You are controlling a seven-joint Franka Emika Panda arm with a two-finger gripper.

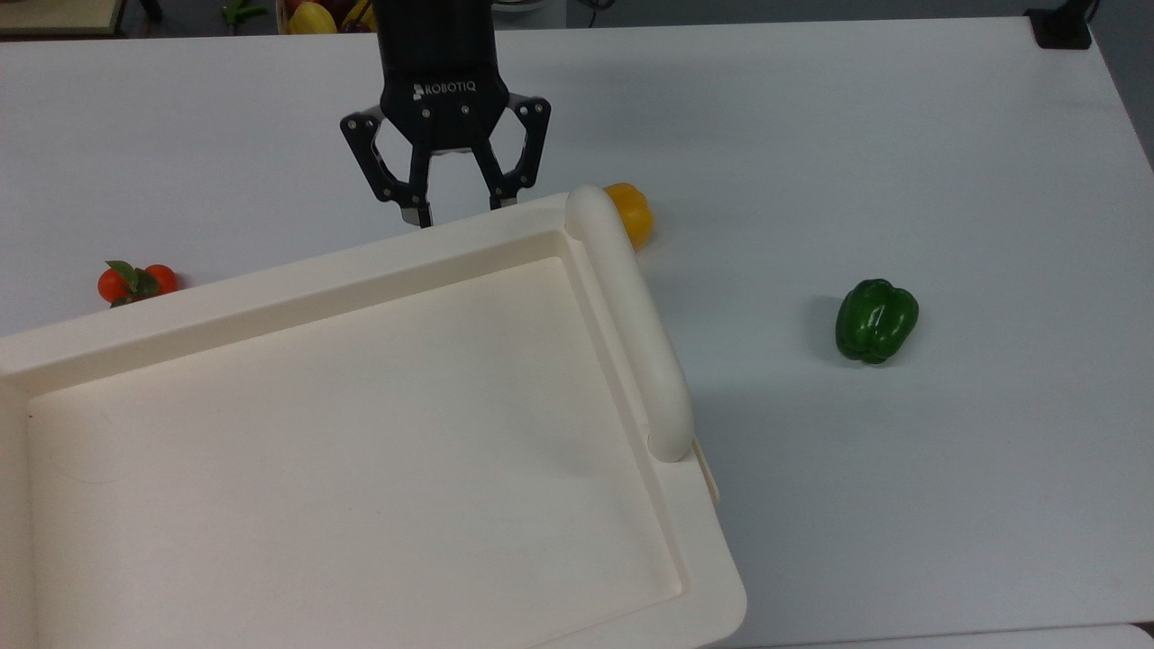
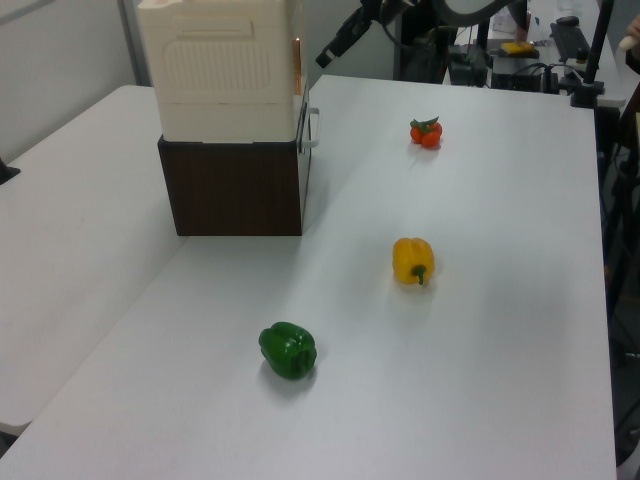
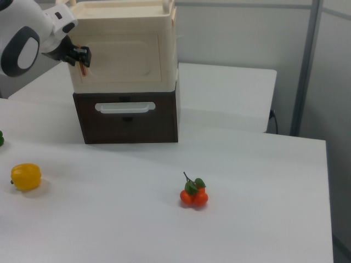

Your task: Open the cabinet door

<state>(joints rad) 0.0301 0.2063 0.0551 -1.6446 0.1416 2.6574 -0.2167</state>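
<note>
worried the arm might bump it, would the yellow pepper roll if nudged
Probably yes: the glossy yellow bell pepper lies on its side on the smooth white table, nothing bracing it. Its lobed shape would likely make it wobble, not roll straight.
</note>
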